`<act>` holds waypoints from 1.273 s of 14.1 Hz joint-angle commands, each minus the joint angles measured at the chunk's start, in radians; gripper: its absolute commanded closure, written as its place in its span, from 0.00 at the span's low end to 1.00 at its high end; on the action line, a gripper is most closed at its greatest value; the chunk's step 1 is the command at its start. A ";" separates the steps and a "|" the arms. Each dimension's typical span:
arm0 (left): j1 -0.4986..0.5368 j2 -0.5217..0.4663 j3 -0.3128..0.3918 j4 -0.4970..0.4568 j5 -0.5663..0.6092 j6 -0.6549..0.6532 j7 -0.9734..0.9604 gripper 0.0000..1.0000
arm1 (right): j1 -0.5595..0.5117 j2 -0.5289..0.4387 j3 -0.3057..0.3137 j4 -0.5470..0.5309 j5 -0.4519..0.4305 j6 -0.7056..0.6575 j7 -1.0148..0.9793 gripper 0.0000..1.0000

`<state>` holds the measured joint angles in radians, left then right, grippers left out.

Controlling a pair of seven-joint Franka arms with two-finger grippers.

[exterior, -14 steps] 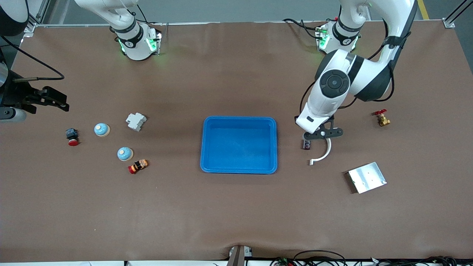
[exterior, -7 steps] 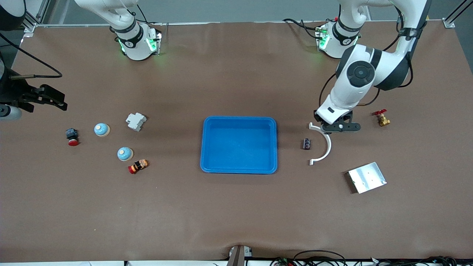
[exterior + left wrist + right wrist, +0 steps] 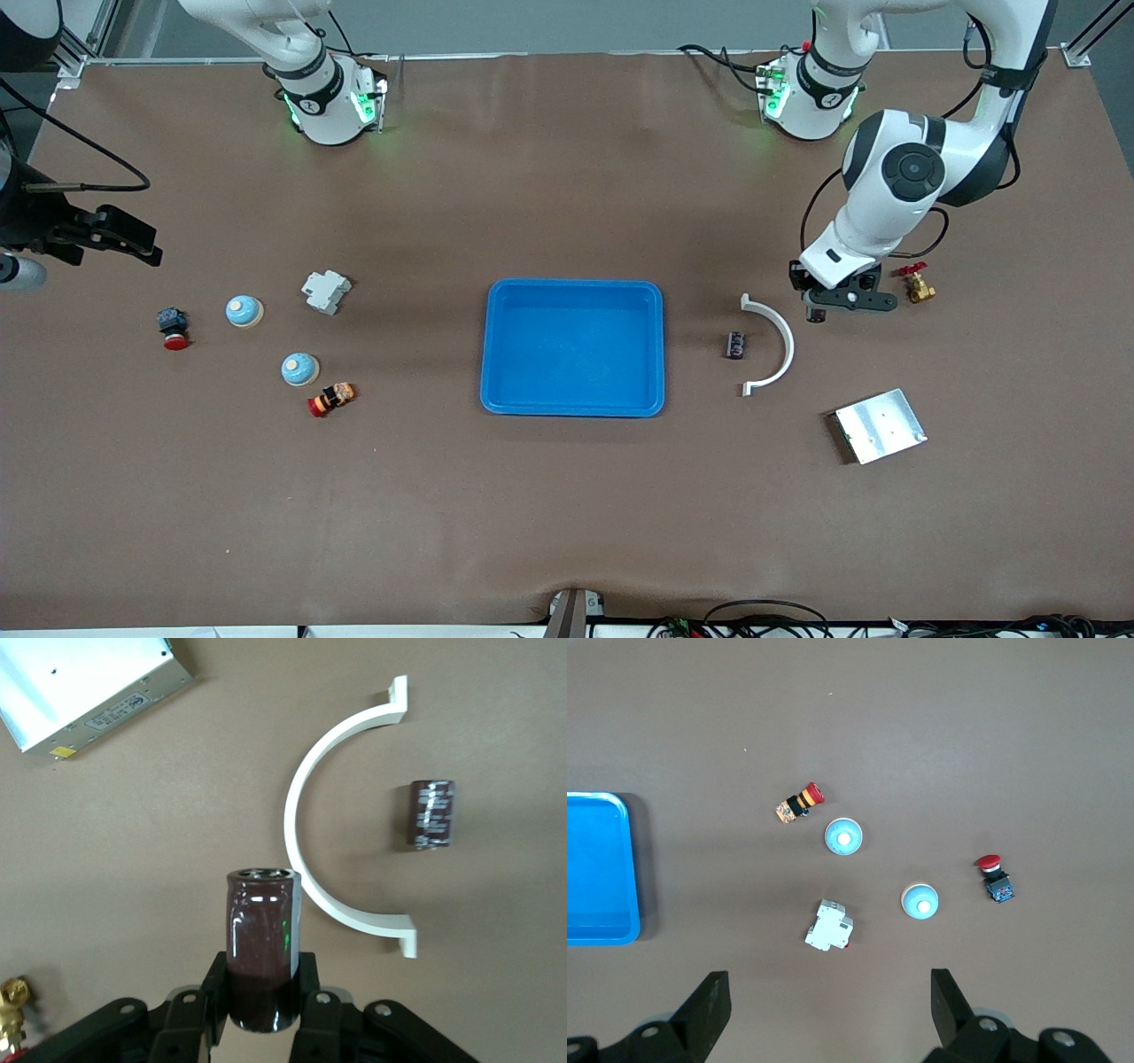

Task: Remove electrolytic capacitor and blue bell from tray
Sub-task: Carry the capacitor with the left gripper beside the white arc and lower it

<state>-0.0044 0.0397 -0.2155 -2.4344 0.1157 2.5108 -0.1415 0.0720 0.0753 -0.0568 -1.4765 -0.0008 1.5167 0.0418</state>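
My left gripper (image 3: 261,981) (image 3: 846,303) is shut on a dark brown capacitor (image 3: 261,930), held up over bare table between the white curved bracket (image 3: 778,341) and the brass valve (image 3: 917,285). A second, smaller capacitor (image 3: 735,345) (image 3: 431,814) lies on the table inside the bracket's curve (image 3: 306,819). Two blue bells (image 3: 244,311) (image 3: 299,369) sit toward the right arm's end and also show in the right wrist view (image 3: 842,837) (image 3: 920,901). My right gripper (image 3: 133,241) (image 3: 830,1001) hangs open and empty high over that end. The blue tray (image 3: 660,346) is empty.
A silver metal box (image 3: 880,425) lies nearer the front camera than the bracket. Around the bells are a white breaker (image 3: 325,291), a red push button on a black base (image 3: 173,326) and an orange and red switch (image 3: 330,398).
My left arm has swung from over the loose capacitor across the white bracket toward the brass valve, keeping its capacitor. The right gripper has barely shifted.
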 commanded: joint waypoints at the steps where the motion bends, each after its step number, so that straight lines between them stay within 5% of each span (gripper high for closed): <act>1: 0.040 -0.018 -0.004 -0.055 -0.016 0.063 0.074 1.00 | 0.000 0.009 0.002 0.025 0.001 -0.013 0.021 0.00; 11: 0.106 0.195 -0.001 -0.031 -0.010 0.312 0.145 1.00 | -0.006 0.009 0.002 0.025 0.002 -0.009 0.020 0.00; 18: 0.129 0.264 0.005 0.029 -0.008 0.315 0.175 1.00 | -0.008 0.009 0.002 0.025 -0.004 -0.012 0.016 0.00</act>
<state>0.1088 0.2790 -0.2110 -2.4338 0.1157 2.8176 -0.0130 0.0702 0.0756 -0.0589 -1.4748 -0.0007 1.5179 0.0484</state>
